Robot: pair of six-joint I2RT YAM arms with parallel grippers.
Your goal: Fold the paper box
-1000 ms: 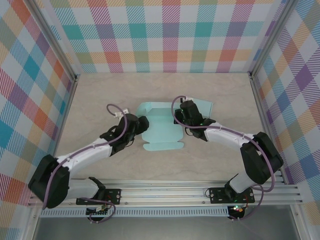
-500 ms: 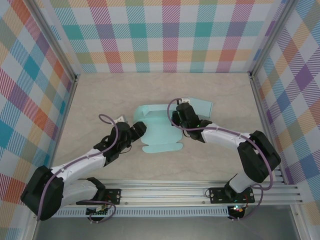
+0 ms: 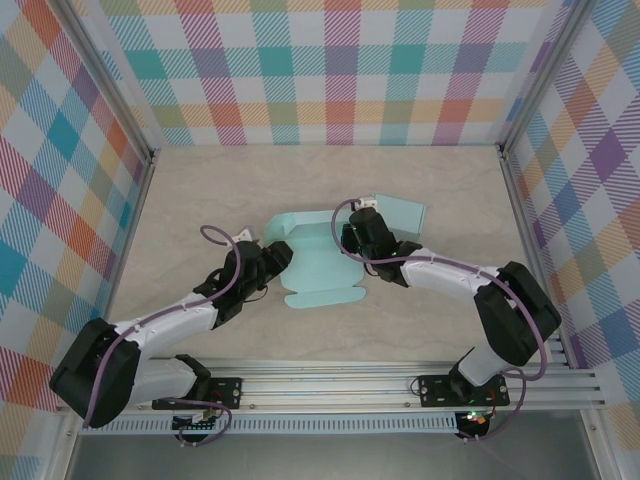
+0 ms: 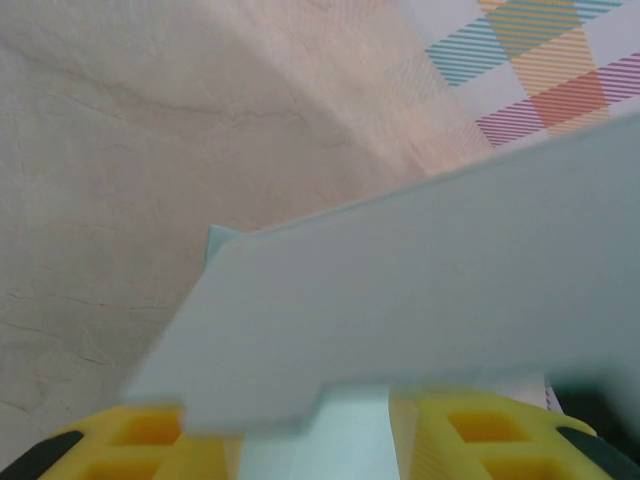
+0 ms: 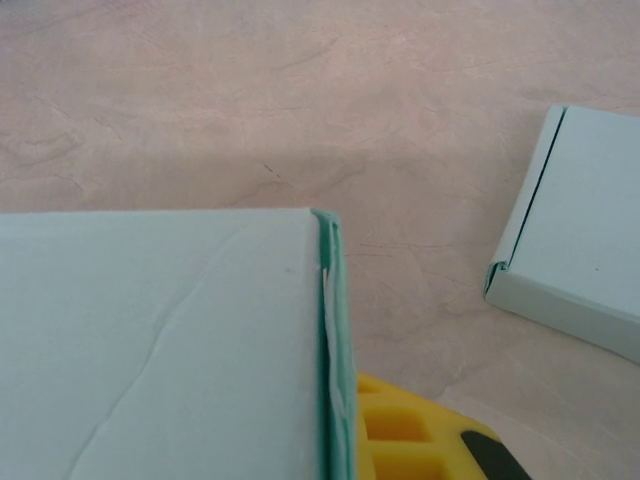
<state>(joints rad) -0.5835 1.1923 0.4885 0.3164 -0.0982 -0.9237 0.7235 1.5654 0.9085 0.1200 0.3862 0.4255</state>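
The paper box (image 3: 318, 268) is a light teal cut-out held up above the middle of the table, with its left flap (image 3: 280, 225) raised. My left gripper (image 3: 277, 260) is at the box's left edge. In its wrist view it is open: a raised flap (image 4: 420, 290) crosses above both yellow fingers (image 4: 150, 440), and teal paper lies between them. My right gripper (image 3: 352, 238) is at the box's upper right edge. A doubled teal wall (image 5: 335, 340) stands pressed against its one visible yellow finger (image 5: 405, 430); the other finger is hidden behind the paper.
A second folded teal piece (image 3: 402, 213) lies just right of the right gripper, also in the right wrist view (image 5: 580, 260). Plaid walls enclose the table on three sides. Bare marble-patterned table (image 3: 200, 190) surrounds the box.
The left gripper drew back from the box's left edge, then came in again under the raised flap. The right gripper shifted slightly left with the box's upper right edge.
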